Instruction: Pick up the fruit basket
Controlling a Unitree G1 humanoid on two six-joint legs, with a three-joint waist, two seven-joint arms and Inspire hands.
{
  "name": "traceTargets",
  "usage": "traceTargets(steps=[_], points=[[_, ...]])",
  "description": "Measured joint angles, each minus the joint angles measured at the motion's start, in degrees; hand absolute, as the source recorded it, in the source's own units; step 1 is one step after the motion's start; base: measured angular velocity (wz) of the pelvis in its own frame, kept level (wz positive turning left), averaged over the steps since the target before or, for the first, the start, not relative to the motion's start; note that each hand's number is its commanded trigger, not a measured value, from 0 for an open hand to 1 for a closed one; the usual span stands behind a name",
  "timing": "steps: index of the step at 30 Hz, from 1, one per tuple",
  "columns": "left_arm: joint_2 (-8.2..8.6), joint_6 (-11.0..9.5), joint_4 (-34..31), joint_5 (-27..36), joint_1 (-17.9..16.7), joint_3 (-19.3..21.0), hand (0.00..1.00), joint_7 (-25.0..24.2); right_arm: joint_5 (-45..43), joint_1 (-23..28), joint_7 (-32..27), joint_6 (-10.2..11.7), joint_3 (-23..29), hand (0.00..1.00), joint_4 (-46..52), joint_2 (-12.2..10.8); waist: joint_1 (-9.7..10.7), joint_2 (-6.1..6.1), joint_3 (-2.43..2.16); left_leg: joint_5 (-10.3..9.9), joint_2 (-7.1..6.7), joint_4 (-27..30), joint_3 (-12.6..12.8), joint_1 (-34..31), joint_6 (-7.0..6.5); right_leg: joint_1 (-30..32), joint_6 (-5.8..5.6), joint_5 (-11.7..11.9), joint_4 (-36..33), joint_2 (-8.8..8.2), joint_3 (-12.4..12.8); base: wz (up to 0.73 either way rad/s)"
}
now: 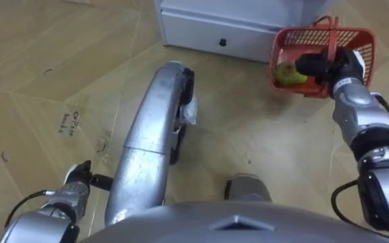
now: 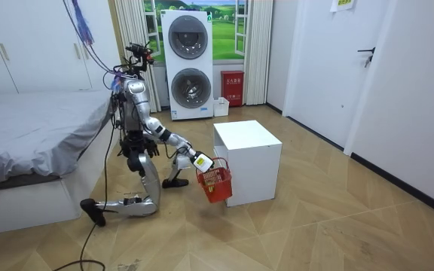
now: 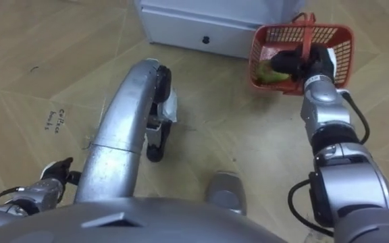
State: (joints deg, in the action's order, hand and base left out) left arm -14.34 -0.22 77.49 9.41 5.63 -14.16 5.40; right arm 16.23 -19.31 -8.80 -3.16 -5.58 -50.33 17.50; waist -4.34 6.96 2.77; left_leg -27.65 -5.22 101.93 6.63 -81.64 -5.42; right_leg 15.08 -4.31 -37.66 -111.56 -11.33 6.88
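The robot kneels on one knee on the wooden floor beside the bed (image 2: pixel 29 128). Closest to its body, the left hand (image 1: pixel 80 181) hangs low by the hip, idle, and its fingers are spread open.

Further out, the right arm stretches forward and down. The right hand (image 1: pixel 326 66) has its dark fingers curled round the lower part of the handle (image 1: pixel 331 37) of the fruit basket (image 1: pixel 363 40), so it has a firm wrap on it and not merely a touch. The basket is tilted in that grip, low down and just in front of the white cabinet (image 1: pixel 201 30). Whether its base is clear of the floor I cannot tell.

The basket is red openwork plastic, so I would expect it to be light and fairly stiff, with some give in the walls. The thin hoop handle is the right place to hold it, ideally near the top of the arch so that it hangs level. Held low on one side, as it is, it is likely to swing and tip.

Inside lies a green fruit (image 1: pixel 288 73), rolled against the lower wall. It looks pear-like. It is loose and could roll about or spill out if the tilt grows.

Behind the basket, the cabinet's drawer is closed, its small dark knob (image 1: pixel 223 42) facing the robot.
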Motion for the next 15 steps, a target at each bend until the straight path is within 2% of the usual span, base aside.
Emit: traceTargets(steps=[1, 3, 5, 6, 7, 8, 9, 10, 11, 12, 13, 14, 15], points=[[0.01, 0.0, 0.0, 0.0, -0.2, 0.0, 0.00, 0.3, -0.9, 0.0, -0.1, -0.7, 0.0, 1.00, 1.3, 0.0, -0.2, -0.27, -0.17, 0.0, 0.65, -2.1, 0.2, 0.7, -0.59, 0.7, -0.09, 0.0, 3.3, 0.57, 1.0, -0.30], [0.07, 0.1, 0.0, -0.1, -0.4, 0.5, 0.00, 0.7, -1.1, 0.0, -0.5, -0.8, 0.0, 1.00, 2.8, 0.0, -0.4, -0.48, -0.26, 0.6, 0.95, -7.1, 0.7, 2.6, -1.52, 1.4, -0.30, -0.1, 10.6, -0.03, 1.1, -0.32], [0.24, 0.0, -0.1, 0.0, -1.7, 2.0, 0.00, 0.7, -1.1, 0.0, -0.7, -2.6, 0.2, 1.00, 5.4, 0.1, -0.4, -0.55, -0.48, 1.7, 1.44, -16.1, 1.9, 7.1, -2.50, 0.6, -0.89, 0.6, 24.4, -2.08, 1.0, -0.44], [0.24, 0.0, -0.5, 0.0, -2.4, 2.4, 0.00, 0.7, -1.1, 0.1, -0.8, -2.9, 0.2, 1.00, 6.4, 0.1, -0.4, -0.63, -0.57, 2.1, 1.51, -18.6, 2.1, 8.4, -2.54, 0.3, -1.13, 1.4, 28.1, -2.52, 1.0, -0.53], [0.05, 0.1, -0.9, 0.0, -3.7, 3.0, 0.00, 0.8, -1.2, 1.2, -0.9, -3.3, 0.2, 1.00, 8.7, 0.1, -0.1, -0.75, -0.64, 2.9, 1.43, -23.7, 2.6, 11.6, -2.90, -0.6, -1.05, 4.9, 35.1, -3.15, 0.9, -0.48], [0.02, 0.0, -1.5, 0.1, -4.9, 4.2, 0.00, 1.1, -1.4, 3.2, -1.2, -3.8, 0.6, 1.00, 12.9, 0.1, 0.0, -0.84, -0.73, 3.8, 1.44, -28.6, 3.2, 15.1, -3.37, -0.8, -0.62, 11.2, 39.9, -3.67, 0.8, -0.42], [0.00, 0.0, -2.0, 0.1, -5.8, 4.7, 0.00, 1.6, -1.6, 4.2, -1.2, -4.0, 0.6, 1.00, 15.2, 0.1, 0.2, -1.00, -0.83, 4.2, 1.43, -30.9, 3.3, 17.0, -3.56, -0.9, -0.35, 15.1, 41.8, -3.74, 0.8, -0.35], [-0.18, -0.2, -2.2, 0.0, -6.9, 5.1, 0.00, 2.3, -2.2, 5.7, -1.1, -4.1, 0.6, 1.00, 19.0, 0.0, 0.7, -1.00, -0.87, 4.9, 1.25, -35.7, 4.0, 21.2, -4.13, -0.8, 0.05, 23.5, 44.1, -4.51, 0.6, -0.31], [-0.22, -0.2, -2.4, -0.1, -7.7, 5.3, 0.00, 3.0, -3.4, 6.7, -1.0, -4.1, 0.6, 1.00, 21.7, -0.1, 1.1, -1.17, -0.98, 5.5, 1.01, -40.0, 4.0, 25.5, -4.24, -0.3, -0.26, 31.2, 45.3, -4.58, 0.7, -0.31], [-0.30, -0.3, -2.4, -0.1, -8.0, 5.6, 0.00, 3.2, -4.0, 7.4, -1.0, -4.1, 0.6, 1.00, 23.4, -0.2, 1.1, -1.18, -0.98, 5.8, 0.91, -42.1, 4.0, 27.8, -4.25, 0.2, -0.76, 33.4, 45.4, -4.28, 0.5, -0.34], [-0.31, -0.7, -2.3, -0.1, -8.4, 6.0, 0.00, 3.7, -5.0, 8.8, -0.9, -4.2, 0.6, 1.00, 26.3, -0.4, 1.1, -1.65, -1.22, 6.2, 0.84, -46.1, 3.8, 32.2, -4.24, 1.4, -1.24, 34.7, 44.9, -2.55, 0.6, -0.31], [-0.20, -0.7, -2.3, -0.3, -8.6, 6.0, 0.00, 4.2, -6.6, 9.6, -0.8, -4.2, 0.3, 1.00, 28.0, -0.5, 1.1, -2.32, -1.41, 6.5, 0.86, -49.6, 3.3, 36.6, -4.01, 3.1, -0.80, 31.2, 43.4, -0.53, 0.9, -0.27], [-0.18, -0.7, -2.2, -0.4, -8.7, 6.0, 0.00, 4.1, -7.3, 9.7, -0.7, -4.3, 0.0, 1.00, 28.3, -0.5, 1.2, -2.65, -1.57, 6.8, 0.92, -51.3, 3.1, 38.8, -3.91, 4.4, -0.86, 28.8, 42.5, 0.46, 0.5, -0.20]])
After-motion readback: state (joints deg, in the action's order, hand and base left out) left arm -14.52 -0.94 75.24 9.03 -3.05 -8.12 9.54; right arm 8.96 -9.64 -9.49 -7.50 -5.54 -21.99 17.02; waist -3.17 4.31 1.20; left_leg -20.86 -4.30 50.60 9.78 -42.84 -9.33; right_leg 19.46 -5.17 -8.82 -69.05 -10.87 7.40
